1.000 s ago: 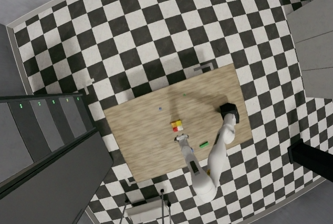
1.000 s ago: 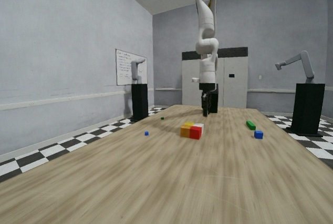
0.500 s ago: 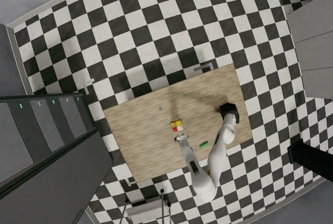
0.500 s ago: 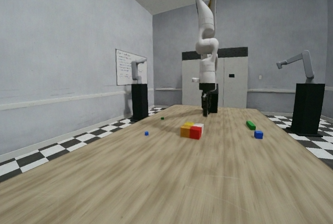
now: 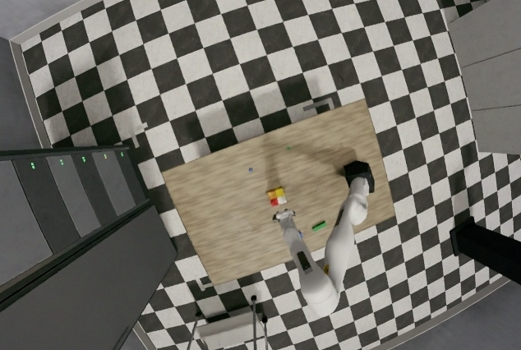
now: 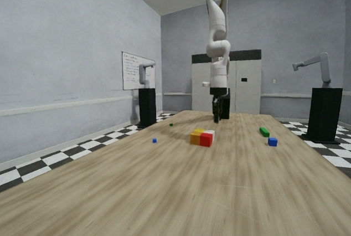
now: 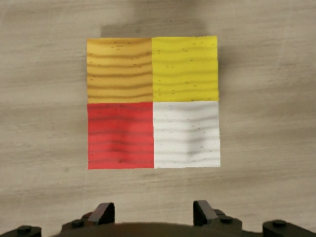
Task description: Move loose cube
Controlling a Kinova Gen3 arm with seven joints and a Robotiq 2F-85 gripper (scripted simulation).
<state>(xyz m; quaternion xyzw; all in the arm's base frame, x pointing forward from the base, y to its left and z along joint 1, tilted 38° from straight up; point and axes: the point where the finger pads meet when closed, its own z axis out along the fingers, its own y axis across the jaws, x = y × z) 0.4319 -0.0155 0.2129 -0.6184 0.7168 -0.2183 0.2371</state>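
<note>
Your gripper stands about half open, fingers apart, with nothing held between them. It hangs above the table, pointing down, just beside the block of four cubes and on the side of its red and white ones.

Nearest to your fingers in the wrist view are the red cube and the white cube, side by side. Beyond them you have the orange cube, adjoining the red, and the yellow cube, adjoining the white. All four corners of your square are filled, and you can see no clear gap along the seams from above; you cannot tell by looking which cube was the loose one.

Farther out, you have a green bar and a blue block, partly hidden by your arm from the top. Across the square from these lie a small blue cube and a tiny green piece, well apart. In the background, you see a whiteboard and a pale cabinet.
</note>
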